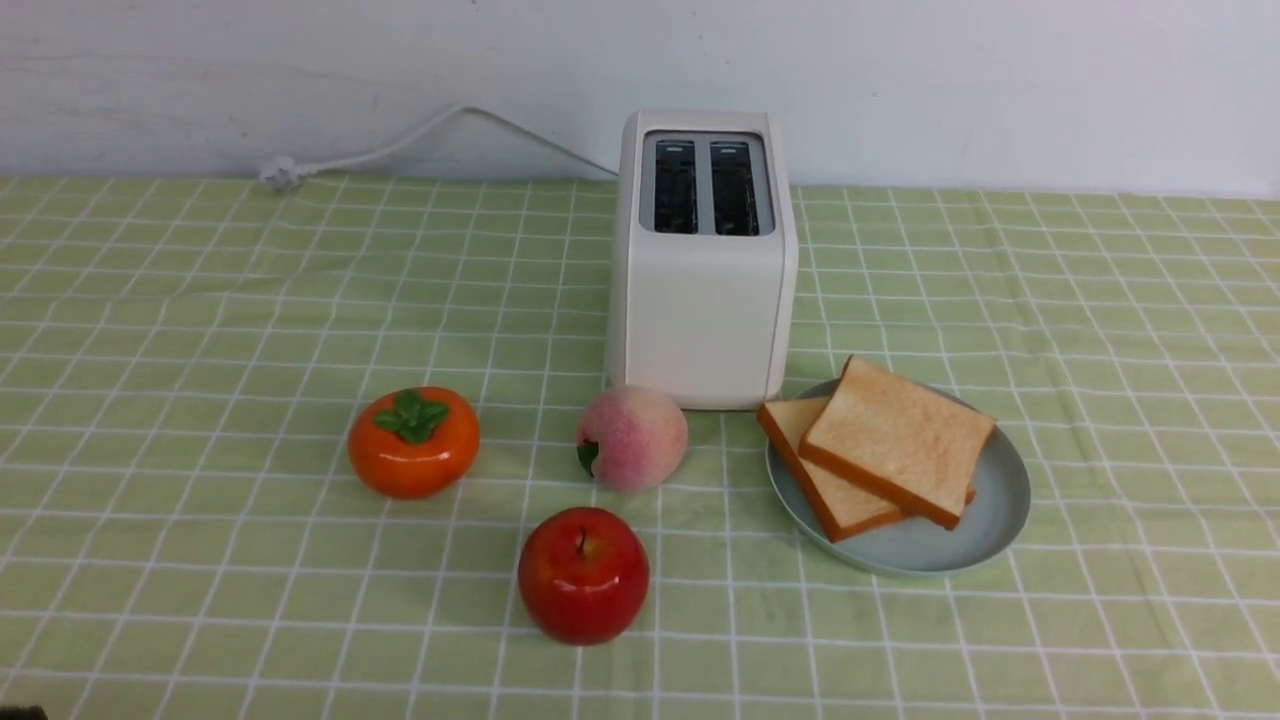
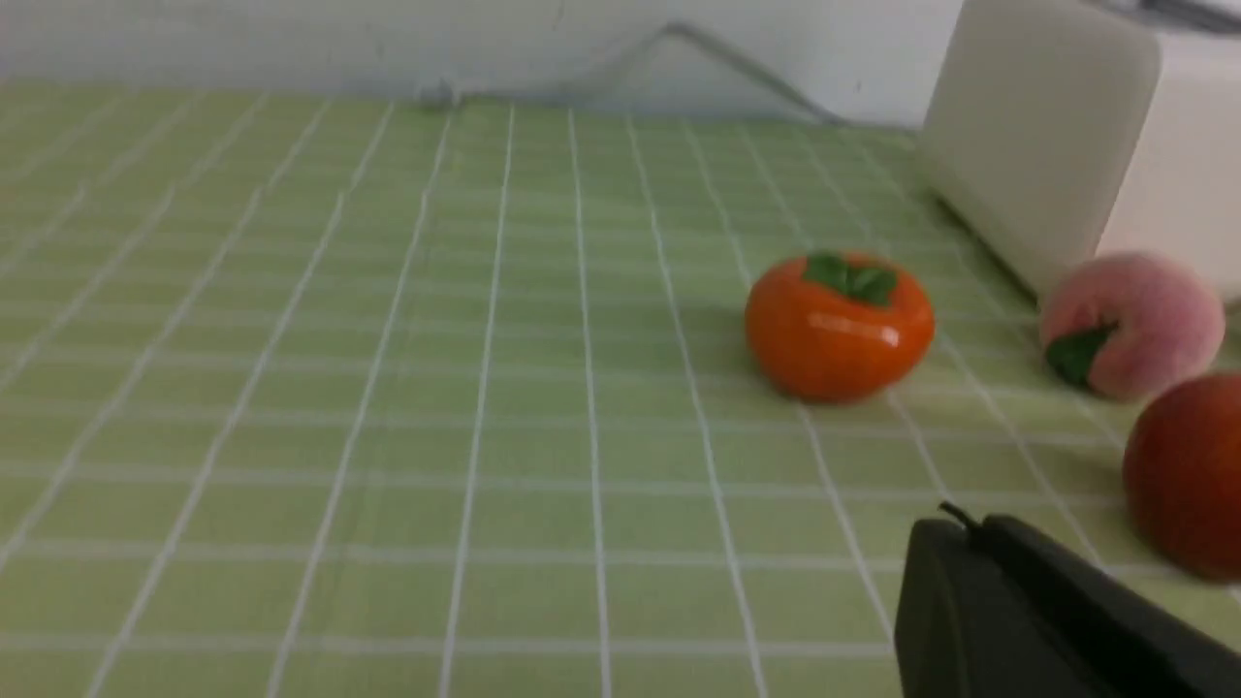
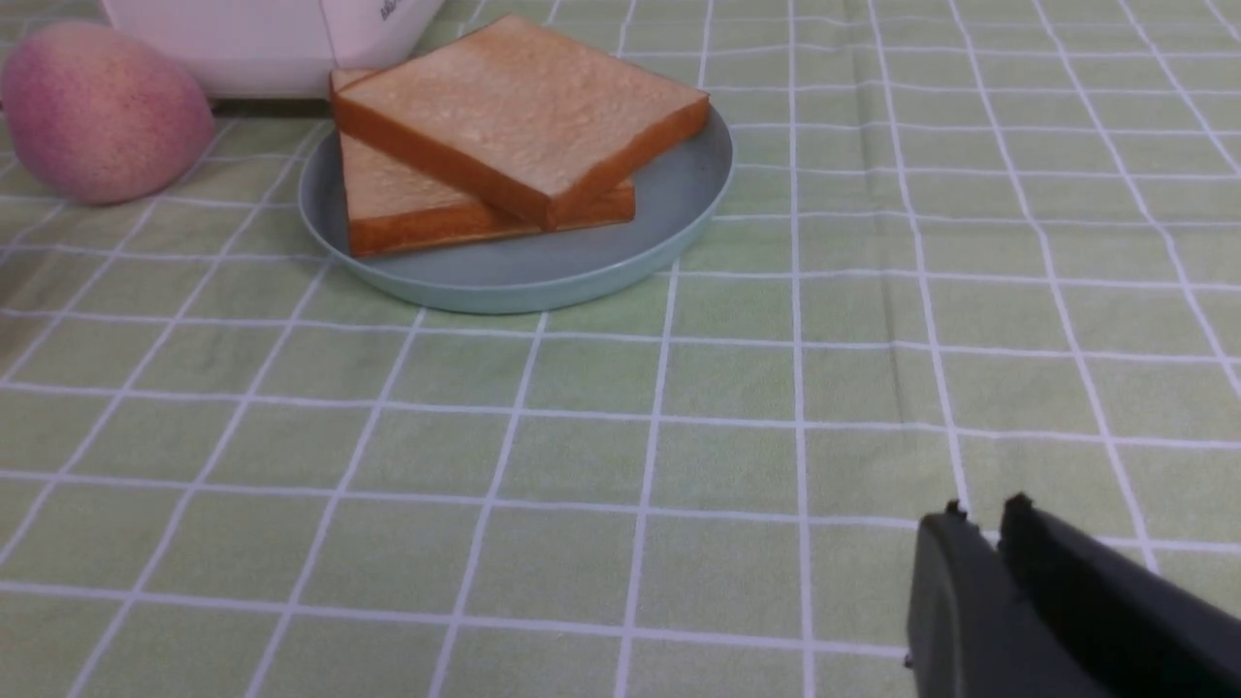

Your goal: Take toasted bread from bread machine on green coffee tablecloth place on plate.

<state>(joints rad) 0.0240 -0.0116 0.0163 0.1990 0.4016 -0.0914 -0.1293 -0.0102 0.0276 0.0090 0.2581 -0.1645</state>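
The white toaster (image 1: 703, 262) stands upright at the back middle of the green grid cloth (image 1: 200, 320), both slots empty. Two toast slices lie stacked on the pale blue-green plate (image 1: 985, 530) right of the toaster: the upper slice (image 1: 897, 432) overlaps the lower slice (image 1: 835, 490). They also show in the right wrist view, upper slice (image 3: 524, 102) and plate (image 3: 543, 267). My left gripper (image 2: 974, 528) is shut and empty, low over the cloth, near the fruit. My right gripper (image 3: 984, 514) is shut and empty, over bare cloth, apart from the plate. Only a bit of my left gripper shows in the front view.
An orange persimmon (image 1: 413, 441), a pink peach (image 1: 632, 437) and a red apple (image 1: 583, 573) lie in front of the toaster on its left side. The toaster's white cord (image 1: 400, 145) runs along the back wall to the left.
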